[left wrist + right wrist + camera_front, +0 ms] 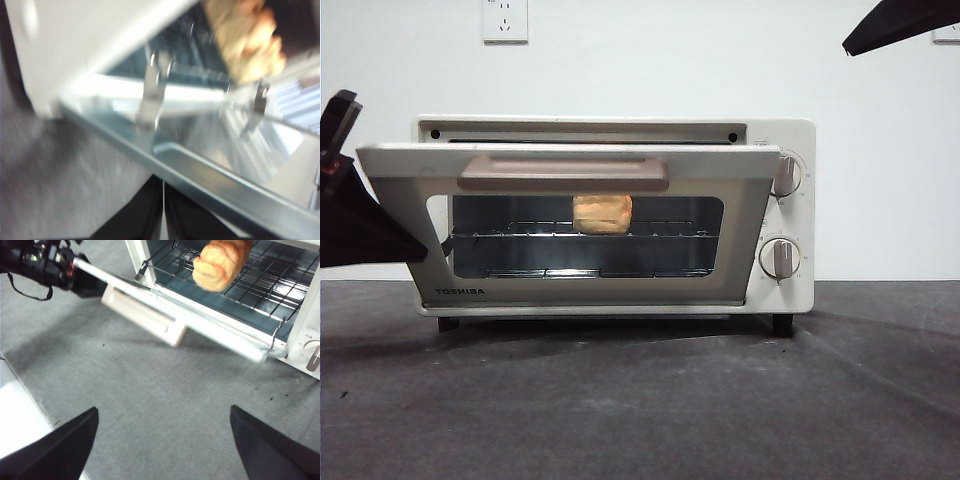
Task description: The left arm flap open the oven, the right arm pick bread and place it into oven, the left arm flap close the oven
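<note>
The cream-white oven (790, 140) stands on the table with its door (570, 160) hanging half open, the beige handle (563, 172) facing forward. Inside, the golden-brown bread (602, 213) lies on the wire rack. My left gripper (415, 250) comes in from the left, its jaws shut and its tip against the door's left edge. In the left wrist view the left gripper (163, 200) sits just under the door's metal rim, with the bread (245, 40) beyond. My right gripper (164, 410) is open and empty, high above the mat in front of the oven; the bread (220, 265) is past the door (200, 322).
Two round beige knobs (786, 175) are on the oven's right panel. A dark grey mat (640, 400) covers the table. The right arm (900, 22) shows as a dark wedge at the top right corner. A wall socket (505, 18) is behind.
</note>
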Motion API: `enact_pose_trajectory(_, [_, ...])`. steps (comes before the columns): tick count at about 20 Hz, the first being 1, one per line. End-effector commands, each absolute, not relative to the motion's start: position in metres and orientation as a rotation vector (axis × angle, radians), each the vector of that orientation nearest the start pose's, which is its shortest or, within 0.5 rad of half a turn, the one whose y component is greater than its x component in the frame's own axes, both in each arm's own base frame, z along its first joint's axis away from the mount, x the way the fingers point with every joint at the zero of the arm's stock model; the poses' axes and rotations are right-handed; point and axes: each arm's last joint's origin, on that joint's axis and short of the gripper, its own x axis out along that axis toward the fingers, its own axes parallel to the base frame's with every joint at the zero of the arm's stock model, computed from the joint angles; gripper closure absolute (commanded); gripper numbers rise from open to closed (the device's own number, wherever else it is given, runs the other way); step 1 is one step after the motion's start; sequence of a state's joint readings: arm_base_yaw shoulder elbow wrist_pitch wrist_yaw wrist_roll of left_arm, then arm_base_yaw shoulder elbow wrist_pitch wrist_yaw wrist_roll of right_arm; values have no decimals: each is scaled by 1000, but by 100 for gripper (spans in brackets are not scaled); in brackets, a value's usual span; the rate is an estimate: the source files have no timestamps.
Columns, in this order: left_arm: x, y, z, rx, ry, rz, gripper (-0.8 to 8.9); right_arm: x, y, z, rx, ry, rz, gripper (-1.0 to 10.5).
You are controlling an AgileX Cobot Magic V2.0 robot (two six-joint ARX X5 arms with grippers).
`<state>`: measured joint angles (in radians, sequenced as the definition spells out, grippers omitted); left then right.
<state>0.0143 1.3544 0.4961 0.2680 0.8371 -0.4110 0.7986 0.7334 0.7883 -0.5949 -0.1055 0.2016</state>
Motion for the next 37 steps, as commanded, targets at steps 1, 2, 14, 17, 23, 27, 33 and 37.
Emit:
enact_pose_trajectory(1, [248, -14, 174, -652, 659, -674, 805, 100, 109, 307, 10, 611, 828, 528])
enact_pose_trajectory(2, [249, -13, 176, -647, 639, -676, 805, 100, 109, 307, 10, 612, 827, 528])
enact_pose_trajectory(14, [250, -13, 182, -669, 604, -678, 803, 100, 109, 307, 10, 612, 827, 528])
enact_pose_trajectory(17, [241, -16, 195, -636, 581, -699, 803, 100, 109, 307, 10, 612, 827, 528])
enact_pose_trajectory(23, [197, -25, 231, -487, 533, -673, 803, 100, 109, 307, 9, 610, 826, 528])
enact_pose_trajectory(27, [155, -30, 249, -350, 514, -625, 803, 101, 110, 309, 12, 589, 824, 528])
enact_pose_trajectory(33, [100, -26, 295, -200, 426, -537, 803, 104, 111, 309, -6, 568, 784, 528])
enact_pose_trajectory(37, [78, -23, 322, -164, 379, -543, 803, 106, 113, 308, -7, 571, 785, 528])
